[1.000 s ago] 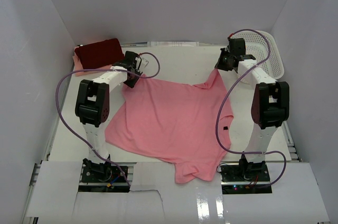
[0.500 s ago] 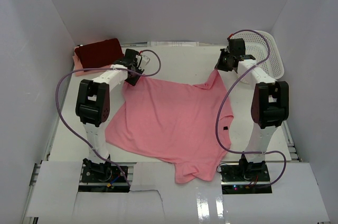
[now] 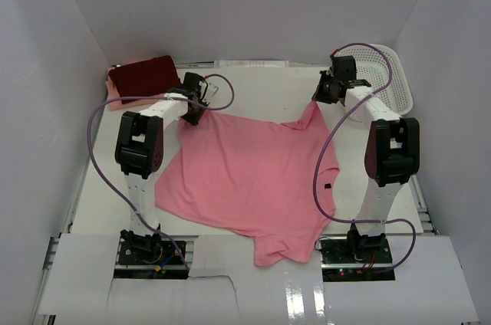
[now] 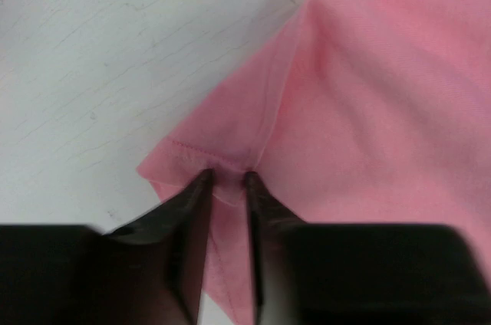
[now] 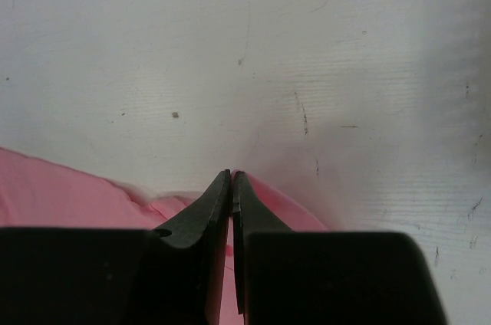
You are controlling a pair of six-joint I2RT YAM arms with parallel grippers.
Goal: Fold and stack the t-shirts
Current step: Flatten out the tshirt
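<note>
Starting close in, you have the salmon-pink t-shirt (image 3: 253, 179) spread on the table, well left of the white mesh basket (image 3: 395, 80) and nearer than it. Its rumpled lower hem is the part farthest from that basket.

Now the far edge, where the work is. Your right gripper (image 5: 232, 174) sits just left of the basket's rim. Its jaws are pressed tight together with pink cloth showing on either side of the tips, so I judge it has that corner pinched. Your left gripper (image 4: 226, 178) is well left of the basket. Its jaws are narrow with a slim gap, and they straddle the lower hem where a ridge of cloth rises between the tips. It doesn't look clamped yet.

Squeeze down on that ridge, catch both layers, then raise both corners level so the shirt hangs evenly. Don't tug sideways before the left side bites.

Both arms reach long across the table, elbows high and wrists tipped down at the cloth.

Far back, on the opposite side from the basket, a dark maroon t-shirt (image 3: 142, 76) sits folded.
</note>
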